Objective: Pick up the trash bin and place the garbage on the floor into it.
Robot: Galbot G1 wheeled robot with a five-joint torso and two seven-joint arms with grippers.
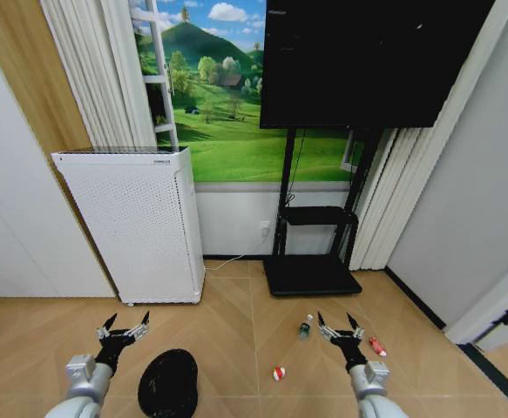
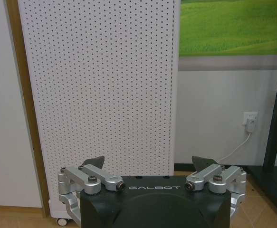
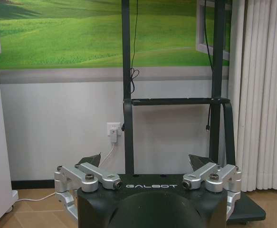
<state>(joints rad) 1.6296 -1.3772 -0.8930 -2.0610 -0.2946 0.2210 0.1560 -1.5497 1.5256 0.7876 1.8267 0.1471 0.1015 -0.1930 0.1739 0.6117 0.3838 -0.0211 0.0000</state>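
The robot stands facing the wall with both arms held out low in front of it, nothing in either claw. The left claw (image 1: pixel 123 329) hangs with its fingers spread wide, just above and beside the trash bin (image 1: pixel 168 383), which sits on the floor (image 1: pixel 236 313) close in front of the robot's left side, its round mouth facing up. The right claw (image 1: pixel 342 329) is spread just as wide, empty, and hovers between two pieces of the garbage: the small clear bottle (image 1: pixel 305 326) with a greenish label lies just beside it toward the middle, and a red-and-white wrapper (image 1: pixel 377 347) lies just on its outer side. A second red-and-white wrapper (image 1: pixel 278 374) rests nearer the robot, between bin and right arm. Ahead of the left arm stands the white perforated air purifier (image 2: pixel 100 95); ahead of the right, the black TV stand (image 3: pixel 176 101). The wire-mesh bin looks light and stiff, so I'd expect it to lift easily by pinching the rim, though thin mesh could flex or tilt from a one-sided hold. The wrappers seem feather-light and crushable; the bottle looks smooth and liable to roll, best taken across its body.
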